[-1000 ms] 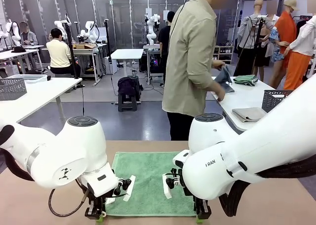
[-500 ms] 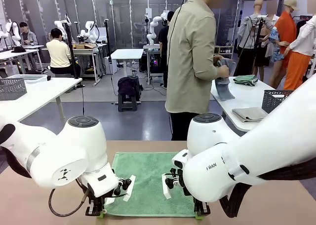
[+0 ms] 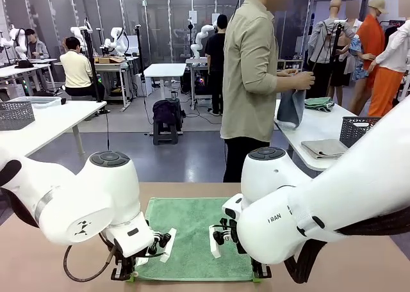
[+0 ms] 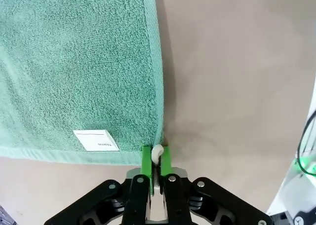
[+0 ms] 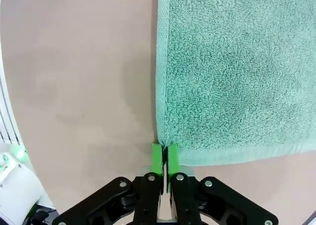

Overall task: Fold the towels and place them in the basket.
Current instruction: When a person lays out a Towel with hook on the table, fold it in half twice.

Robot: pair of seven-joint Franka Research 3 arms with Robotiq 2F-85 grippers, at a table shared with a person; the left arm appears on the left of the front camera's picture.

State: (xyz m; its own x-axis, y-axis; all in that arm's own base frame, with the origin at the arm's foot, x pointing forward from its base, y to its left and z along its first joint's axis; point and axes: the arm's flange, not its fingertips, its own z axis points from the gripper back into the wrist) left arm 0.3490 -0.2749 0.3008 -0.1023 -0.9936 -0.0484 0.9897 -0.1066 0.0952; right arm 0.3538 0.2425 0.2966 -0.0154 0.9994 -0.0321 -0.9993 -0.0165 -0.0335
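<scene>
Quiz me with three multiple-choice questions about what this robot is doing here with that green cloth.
1. Where is the towel? A flat on the table; B in a basket; C hanging from a rack.
2. What colour are the pads of the left hand? A red; B green; C yellow.
3. The left hand and right hand are: A wide open; B holding a cup; C shut on the towel's corners.
Answers: 1 A, spread on the tabletop; 2 B, green in the wrist view; 3 C, each pinches a corner.
</scene>
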